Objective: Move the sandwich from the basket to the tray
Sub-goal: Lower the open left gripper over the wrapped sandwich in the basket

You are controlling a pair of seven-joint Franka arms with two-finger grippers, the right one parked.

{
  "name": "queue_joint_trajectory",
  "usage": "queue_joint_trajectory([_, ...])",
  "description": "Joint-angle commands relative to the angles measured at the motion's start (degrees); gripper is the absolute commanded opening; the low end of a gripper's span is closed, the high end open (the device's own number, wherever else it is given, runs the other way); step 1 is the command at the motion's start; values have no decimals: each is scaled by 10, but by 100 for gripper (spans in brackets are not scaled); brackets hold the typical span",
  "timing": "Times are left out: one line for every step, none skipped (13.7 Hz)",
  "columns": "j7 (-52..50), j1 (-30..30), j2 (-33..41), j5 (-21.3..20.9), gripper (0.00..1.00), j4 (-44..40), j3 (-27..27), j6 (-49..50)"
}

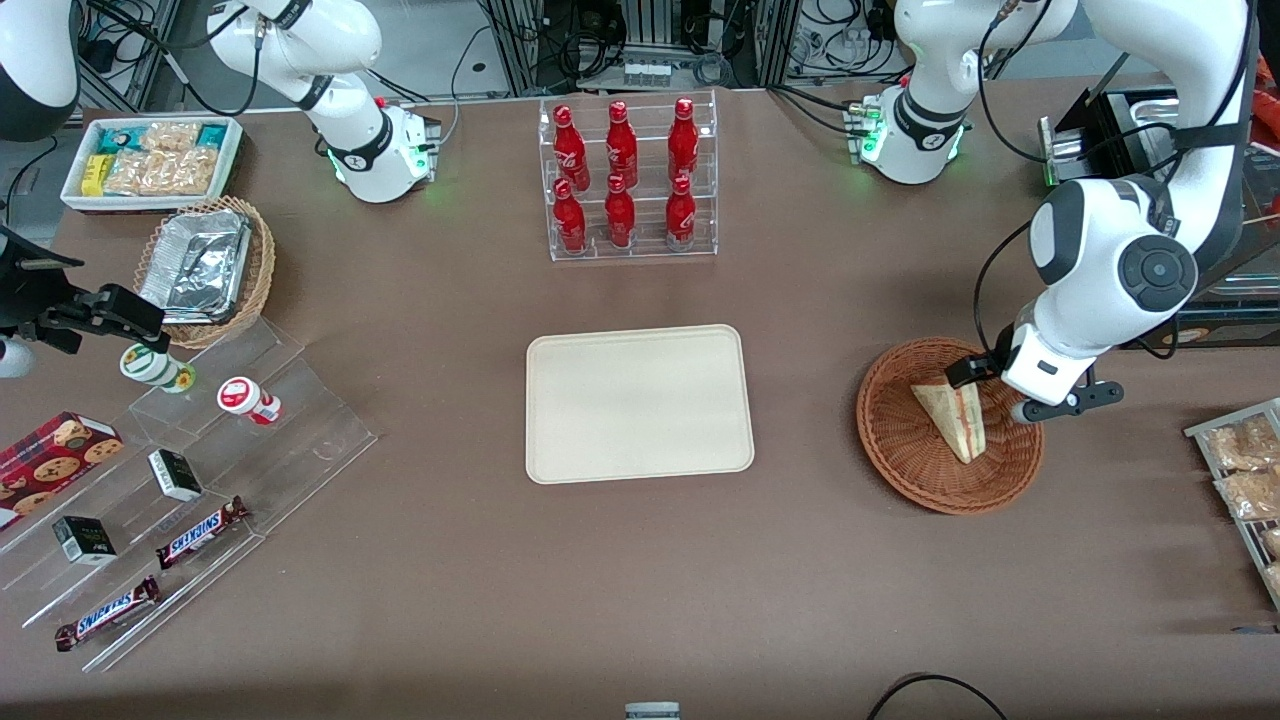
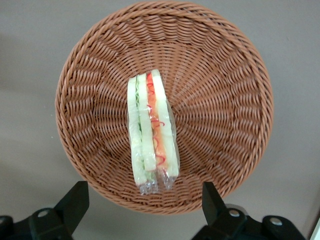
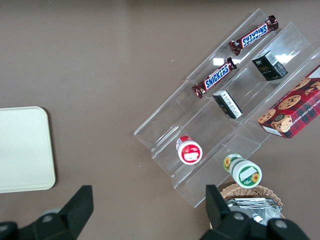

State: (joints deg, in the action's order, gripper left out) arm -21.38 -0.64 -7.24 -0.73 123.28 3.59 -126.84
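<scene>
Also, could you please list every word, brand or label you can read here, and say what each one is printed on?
"SNICKERS": on two chocolate bars lying on the clear stepped stand.
Red bottles: white script, too small to read.
Cookie box, small dark boxes, round pots: print unreadable.
Sandwich, basket, tray: no text.
The end effector hovers open over the basket, unlabelled.
</scene>
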Motion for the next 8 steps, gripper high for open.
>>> queue_joint_trajectory([-105,3,-5,-4,100,20,5,-48])
queue_joint_trajectory([-117,1,-4,-4,100,26,5,-61])
queue_joint_trajectory([-122,1,-5,-4,100,28,5,-63])
queue_joint_trajectory([-125,1,-6,-4,100,28,5,-64])
queue_joint_trajectory([-127,2,-6,-4,100,28,5,-64])
queue_joint_trajectory([-127,2,-8,-4,100,28,5,-65])
queue_joint_trajectory([-132,1,-15,-4,100,27,5,-66])
queue_joint_trajectory([-138,1,-18,-4,100,27,5,-73])
